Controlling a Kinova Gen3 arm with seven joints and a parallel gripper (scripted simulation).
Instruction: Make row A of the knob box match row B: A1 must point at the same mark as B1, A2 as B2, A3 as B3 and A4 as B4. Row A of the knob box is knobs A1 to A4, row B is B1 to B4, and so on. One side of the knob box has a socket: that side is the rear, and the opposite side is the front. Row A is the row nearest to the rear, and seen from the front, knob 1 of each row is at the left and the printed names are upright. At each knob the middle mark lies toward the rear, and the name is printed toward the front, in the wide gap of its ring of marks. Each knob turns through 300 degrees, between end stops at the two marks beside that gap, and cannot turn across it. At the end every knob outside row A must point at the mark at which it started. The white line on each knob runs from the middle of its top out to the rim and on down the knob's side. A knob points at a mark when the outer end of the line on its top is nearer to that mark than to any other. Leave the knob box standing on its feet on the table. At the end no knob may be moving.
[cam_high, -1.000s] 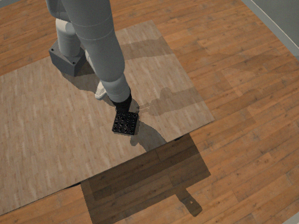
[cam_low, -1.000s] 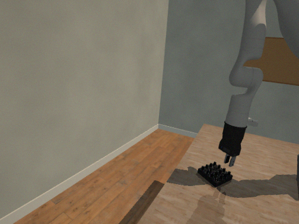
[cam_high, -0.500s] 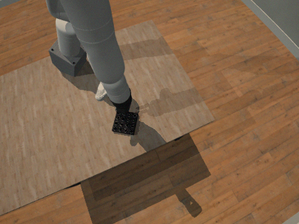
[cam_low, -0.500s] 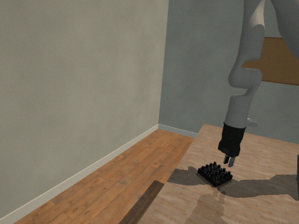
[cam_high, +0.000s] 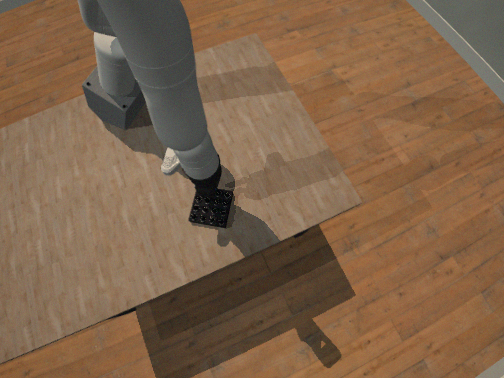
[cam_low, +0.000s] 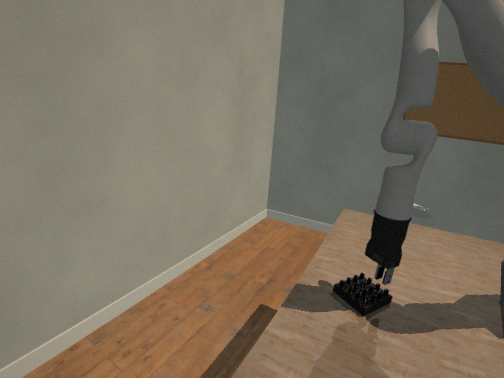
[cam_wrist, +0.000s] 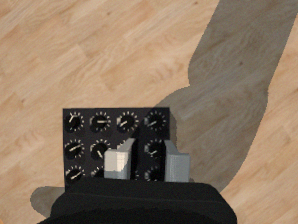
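Note:
The black knob box (cam_high: 212, 206) stands on its feet on the light wooden table, near the table's edge. It also shows in the exterior view (cam_low: 362, 295) and in the wrist view (cam_wrist: 116, 145), where several knobs with white lines are visible. My gripper (cam_low: 384, 274) hangs fingers-down a little above one edge of the box, not touching it. In the wrist view its two grey fingers stand partly apart with nothing between them, over the nearest rows of knobs. My wrist hides the nearest row. The knob marks are small but visible in the wrist view.
The arm's grey base (cam_high: 112, 100) stands at the back of the table. A small white part of the arm sticks out by its wrist. The table's edge (cam_high: 300, 227) runs close beside the box, with wooden floor below.

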